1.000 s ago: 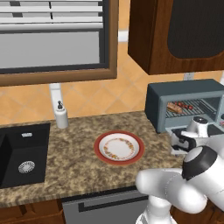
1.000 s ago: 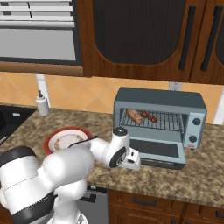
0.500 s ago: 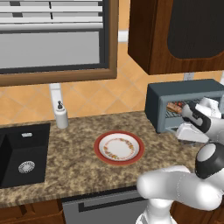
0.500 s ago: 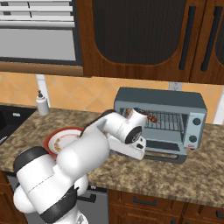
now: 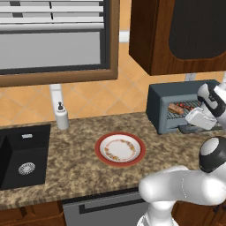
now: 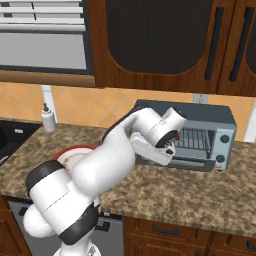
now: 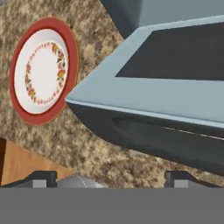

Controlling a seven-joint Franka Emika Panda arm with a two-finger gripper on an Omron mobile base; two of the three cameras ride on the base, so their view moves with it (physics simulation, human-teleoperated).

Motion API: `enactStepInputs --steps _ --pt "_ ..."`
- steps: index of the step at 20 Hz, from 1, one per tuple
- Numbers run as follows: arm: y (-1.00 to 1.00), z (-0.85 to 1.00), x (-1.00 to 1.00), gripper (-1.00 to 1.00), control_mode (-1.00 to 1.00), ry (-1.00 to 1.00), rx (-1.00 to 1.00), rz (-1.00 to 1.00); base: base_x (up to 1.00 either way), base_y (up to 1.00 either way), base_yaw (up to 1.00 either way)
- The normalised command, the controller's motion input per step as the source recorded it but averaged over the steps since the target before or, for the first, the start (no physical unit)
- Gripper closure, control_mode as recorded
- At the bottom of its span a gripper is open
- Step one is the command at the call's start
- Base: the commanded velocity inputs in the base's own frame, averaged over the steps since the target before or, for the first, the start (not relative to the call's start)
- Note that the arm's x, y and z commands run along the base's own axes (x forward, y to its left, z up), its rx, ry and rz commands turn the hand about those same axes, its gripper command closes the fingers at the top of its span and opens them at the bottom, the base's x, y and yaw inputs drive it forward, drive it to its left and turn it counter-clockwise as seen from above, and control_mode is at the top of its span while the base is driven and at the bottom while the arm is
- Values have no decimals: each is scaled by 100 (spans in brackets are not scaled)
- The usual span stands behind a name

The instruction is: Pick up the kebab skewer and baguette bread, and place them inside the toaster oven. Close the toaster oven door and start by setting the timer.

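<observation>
Toaster oven (image 5: 176, 103), boxy and grey-blue, stands at the counter's back right, food on its rack. Its stiff hinged grey-blue glass-windowed door (image 7: 175, 83) hangs open; lift its front edge. Gripper (image 7: 111, 177) spread wide, empty.

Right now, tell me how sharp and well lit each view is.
Left base view: even light, no glare, food in the toaster oven small and coarse. Right base view: the arm hides the oven's left half. Hand view: toaster oven door fills it close up, soft-edged; plate clear.
</observation>
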Motion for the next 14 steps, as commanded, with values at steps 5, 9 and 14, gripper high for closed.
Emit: enactStepInputs --steps 5,9,14 --pt "53 12 54 -100 -100 -55 0 0 0 0 0" --pt "45 7 36 -100 -100 -49 0 0 0 0 0" --pt "39 4 33 -100 -100 -39 0 0 0 0 0"
